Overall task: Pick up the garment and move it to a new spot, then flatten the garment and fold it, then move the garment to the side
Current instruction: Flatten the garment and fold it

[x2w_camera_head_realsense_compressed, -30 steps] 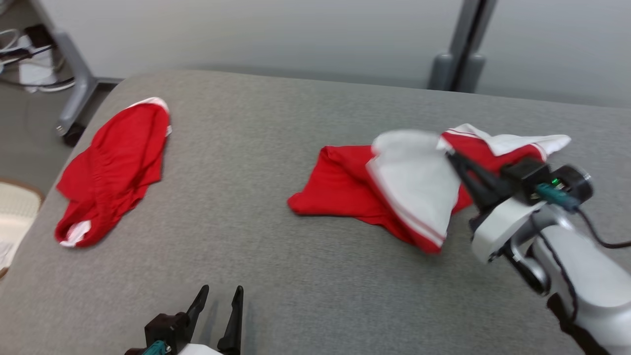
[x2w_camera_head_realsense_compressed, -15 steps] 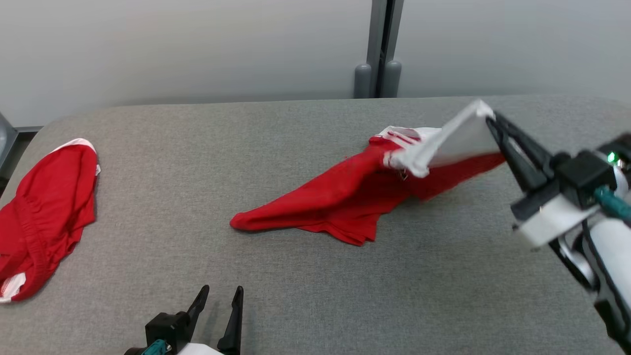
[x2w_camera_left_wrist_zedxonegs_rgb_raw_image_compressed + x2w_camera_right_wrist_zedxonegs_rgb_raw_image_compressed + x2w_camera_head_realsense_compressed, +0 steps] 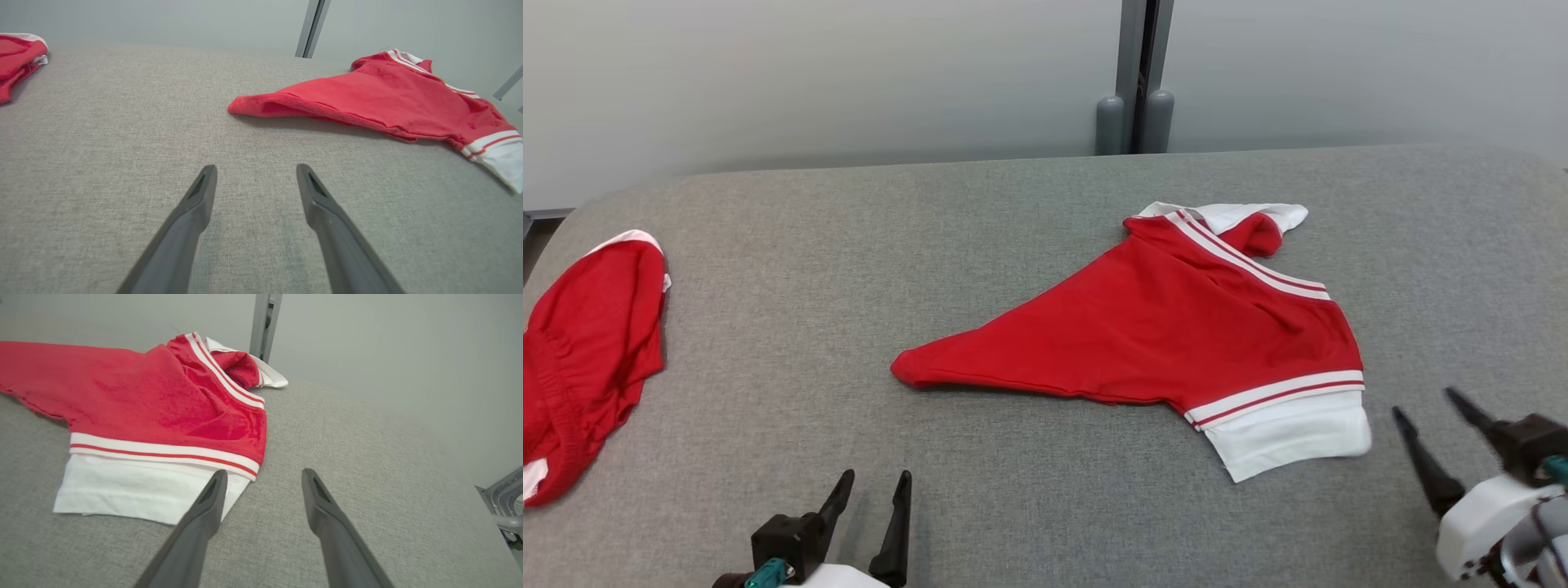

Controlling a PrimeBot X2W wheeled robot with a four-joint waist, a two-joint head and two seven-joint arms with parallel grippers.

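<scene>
The garment (image 3: 1176,327), red with white striped bands, lies spread on the grey padded surface (image 3: 980,237), its white hem (image 3: 1290,433) nearest me. It also shows in the left wrist view (image 3: 380,98) and the right wrist view (image 3: 155,408). My right gripper (image 3: 1425,404) is open just right of the white hem, holding nothing; in its own view (image 3: 261,475) one finger (image 3: 204,510) overlaps the hem's corner. My left gripper (image 3: 874,482) stands open at the near edge, apart from the cloth, with bare surface between its fingers (image 3: 255,171).
A second red garment (image 3: 580,351) lies bunched at the far left edge of the surface, seen too in the left wrist view (image 3: 16,61). A grey post (image 3: 1135,82) rises behind the surface against a pale wall. A metal frame (image 3: 502,498) stands off the right edge.
My right gripper has let go of the garment's white end and drawn back toward the near right. The garment now lies spread out flat. The camera swung right earlier on.
</scene>
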